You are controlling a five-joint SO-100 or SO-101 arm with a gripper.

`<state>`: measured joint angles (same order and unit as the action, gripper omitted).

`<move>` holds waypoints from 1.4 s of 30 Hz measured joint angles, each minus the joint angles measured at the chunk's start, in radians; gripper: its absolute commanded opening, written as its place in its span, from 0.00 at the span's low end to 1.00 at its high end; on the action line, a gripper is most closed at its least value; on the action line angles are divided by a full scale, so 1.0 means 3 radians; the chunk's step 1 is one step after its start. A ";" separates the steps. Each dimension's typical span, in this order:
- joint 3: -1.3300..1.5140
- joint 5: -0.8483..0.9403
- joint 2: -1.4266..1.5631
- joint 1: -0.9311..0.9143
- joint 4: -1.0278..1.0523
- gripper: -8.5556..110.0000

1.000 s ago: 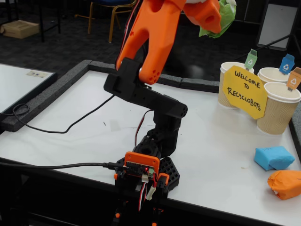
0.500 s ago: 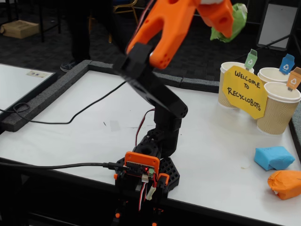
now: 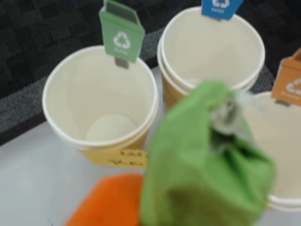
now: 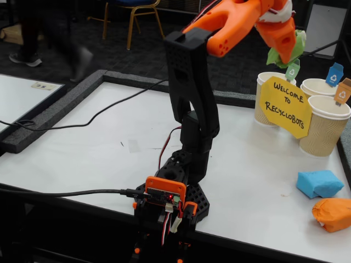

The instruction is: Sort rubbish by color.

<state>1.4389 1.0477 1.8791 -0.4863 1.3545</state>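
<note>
My orange gripper (image 4: 288, 52) is high at the upper right of the fixed view, shut on the green rubbish lump (image 4: 296, 46). It hangs just above the green-tagged paper cup (image 4: 267, 76). In the wrist view the green lump (image 3: 202, 160) is blurred and fills the lower middle, with one orange finger (image 3: 110, 205) beside it. Left of the lump stands the green-tagged cup (image 3: 89, 89), which is empty. The blue rubbish lump (image 4: 319, 182) and the orange rubbish lump (image 4: 333, 213) lie on the table at the right edge.
The blue-tagged cup (image 3: 211, 47) and the orange-tagged cup (image 3: 282, 155) stand right of the green one. A yellow sign (image 4: 285, 107) leans against the cups. Black foam edging (image 4: 60, 104) borders the white table, and a cable (image 4: 98, 118) runs across it.
The arm has swung right and stretched toward the cups. It carried the green lump from the top middle of the fixed view to just above the green-tagged cup.
</note>
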 measured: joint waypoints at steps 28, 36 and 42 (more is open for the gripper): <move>-0.1227 0.1442 -0.1698 0.0256 -0.0721 0.07; -0.1232 0.1442 -0.1744 0.0291 -0.0726 0.07; -0.1232 0.1442 -0.1744 0.0450 -0.0726 0.07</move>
<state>1.0692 1.4803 1.3560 -0.3513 1.1367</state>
